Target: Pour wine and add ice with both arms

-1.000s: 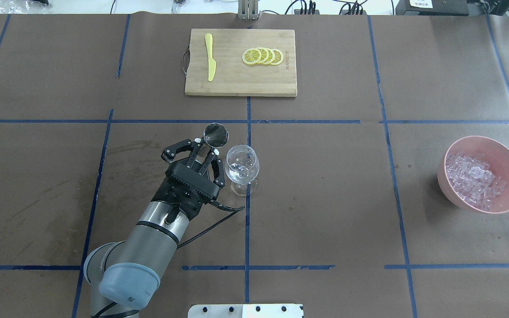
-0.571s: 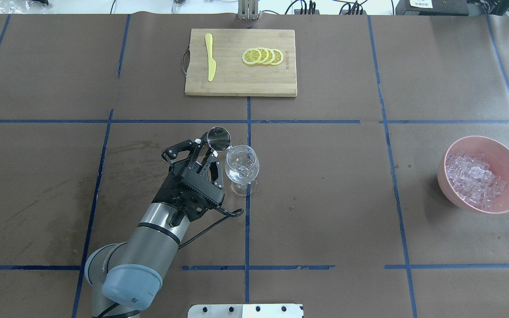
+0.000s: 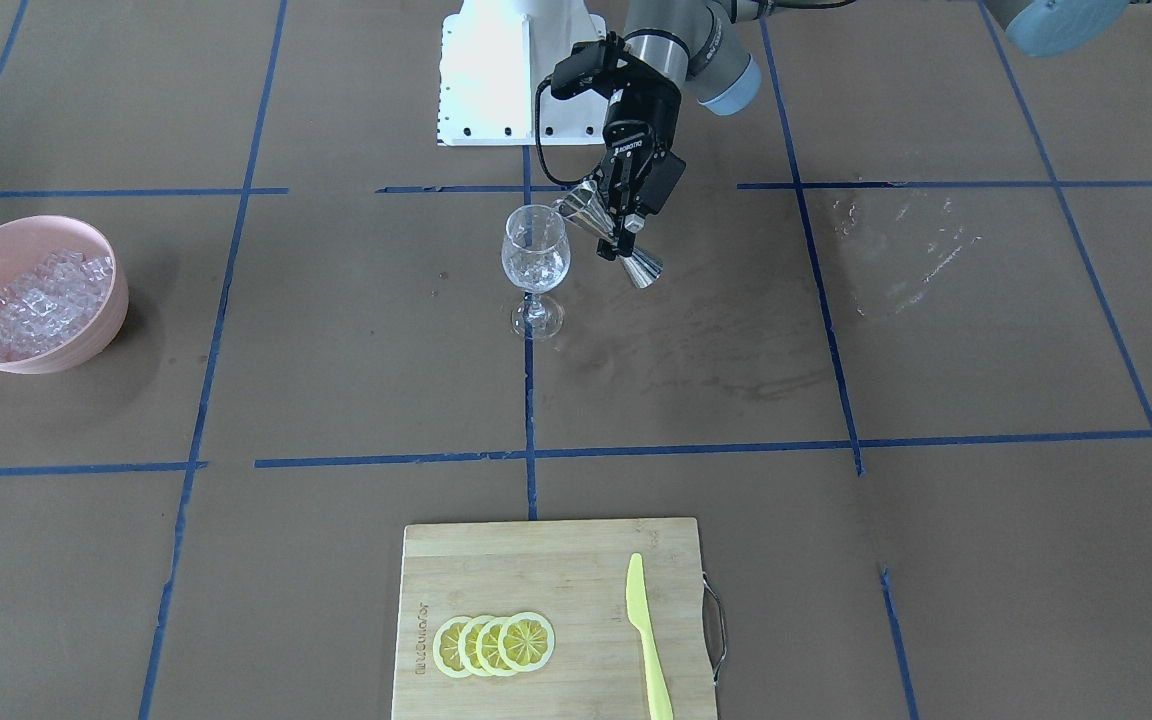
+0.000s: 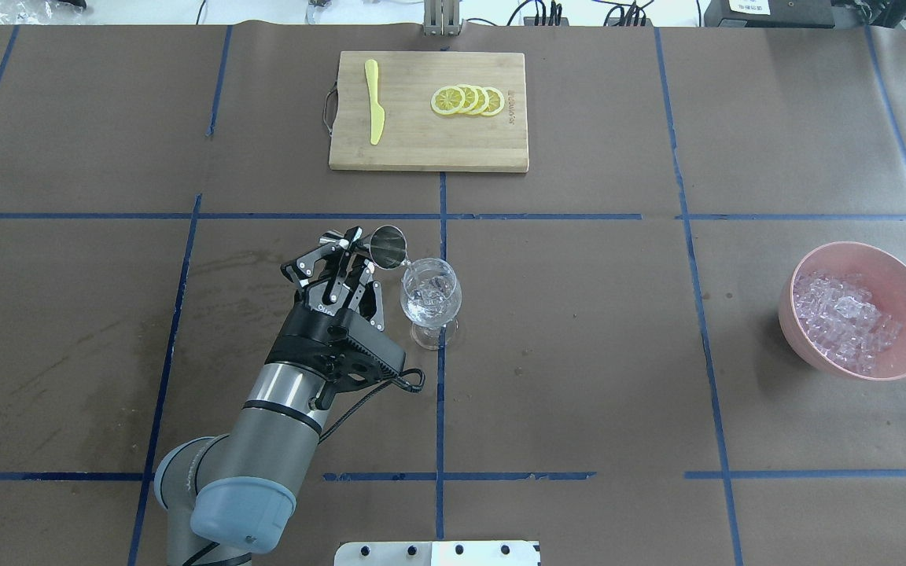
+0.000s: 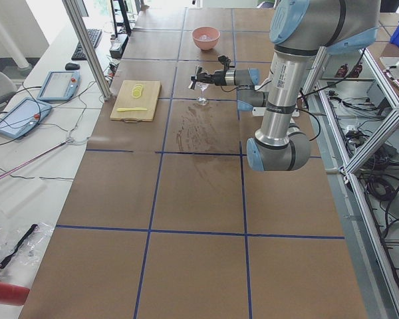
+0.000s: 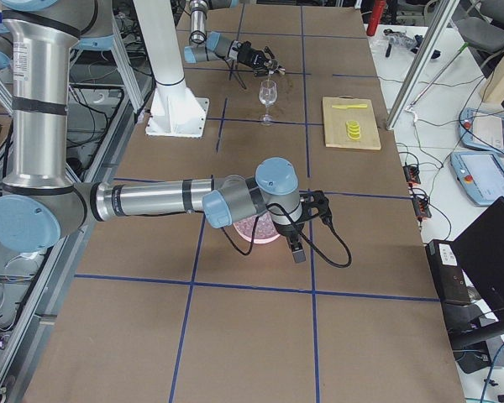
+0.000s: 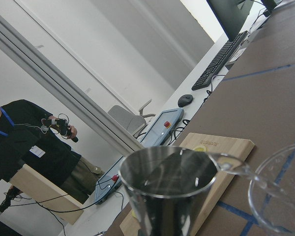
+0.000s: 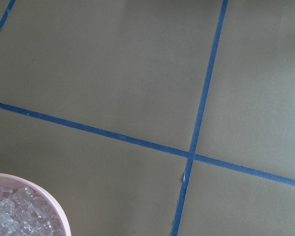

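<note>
Clamped at the waist in the left gripper (image 4: 356,255) — a polished steel jigger (image 4: 388,245), double-coned, tipped mouth-first toward the rim of a clear stemmed glass (image 4: 430,295). Visible from the left wrist alone: a thin clear stream (image 7: 231,167) off the jigger's lip into the glass. Well apart across the matte brown paper (image 4: 579,354), glassy ice (image 4: 842,318) heaped in a smooth pink bowl (image 4: 905,287). Of the right gripper (image 6: 296,249), a glimpse only from the right-side camera, above that bowl — spread or pressed together, impossible to tell.
</note>
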Robot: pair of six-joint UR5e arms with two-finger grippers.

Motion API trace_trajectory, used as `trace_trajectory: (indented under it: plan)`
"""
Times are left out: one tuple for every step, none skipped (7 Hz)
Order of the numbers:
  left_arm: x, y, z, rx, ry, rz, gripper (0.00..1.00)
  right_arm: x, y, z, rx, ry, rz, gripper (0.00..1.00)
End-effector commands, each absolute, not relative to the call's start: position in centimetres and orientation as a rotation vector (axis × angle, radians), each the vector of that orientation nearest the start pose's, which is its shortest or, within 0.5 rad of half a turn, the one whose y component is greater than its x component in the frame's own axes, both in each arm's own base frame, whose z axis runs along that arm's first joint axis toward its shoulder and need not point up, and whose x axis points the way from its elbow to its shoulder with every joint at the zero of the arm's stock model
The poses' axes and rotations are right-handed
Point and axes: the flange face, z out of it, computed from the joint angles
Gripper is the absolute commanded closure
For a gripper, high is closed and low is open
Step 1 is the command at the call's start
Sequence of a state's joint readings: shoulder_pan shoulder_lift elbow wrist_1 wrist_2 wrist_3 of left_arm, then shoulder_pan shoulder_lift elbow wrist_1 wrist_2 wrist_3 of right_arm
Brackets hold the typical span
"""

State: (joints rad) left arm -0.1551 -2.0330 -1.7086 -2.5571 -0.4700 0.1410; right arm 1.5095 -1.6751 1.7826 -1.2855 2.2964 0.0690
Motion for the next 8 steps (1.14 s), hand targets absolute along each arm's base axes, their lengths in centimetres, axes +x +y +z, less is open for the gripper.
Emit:
trace_trajectory:
  plan:
    - [51.5,-30.6,22.2,1.588,0.066,0.386,1.0,3.8,-47.0,57.4,0.328,-0.739,-0.135,0.0]
    - [51.4,-30.5,22.2,1.59,0.0,0.416,1.0,3.8,-47.0,57.4,0.328,-0.739,-0.135,0.0]
    - [51.3,-30.4,22.1,1.594,-0.067,0.462,1.0,3.8,-47.0,57.5,0.325,-0.74,-0.134,0.0]
    - [51.5,-30.4,21.7,1.596,-0.101,0.492,1.0,3.8,-47.0,57.6,0.323,-0.74,-0.134,0.0]
    - [51.4,-30.4,21.3,1.598,-0.144,0.516,1.0,3.8,-47.0,57.7,0.322,-0.74,-0.133,0.0]
    - [51.5,-30.4,21.0,1.597,-0.197,0.55,1.0,3.8,-47.0,57.7,0.322,-0.74,-0.133,0.0]
    - [51.8,-30.4,20.9,1.596,-0.211,0.563,1.0,3.8,-47.0,57.7,0.322,-0.74,-0.133,0.0]
    - [52.0,-30.4,21.1,1.59,-0.269,0.61,1.0,3.8,-47.0,57.7,0.321,-0.741,-0.132,0.0]
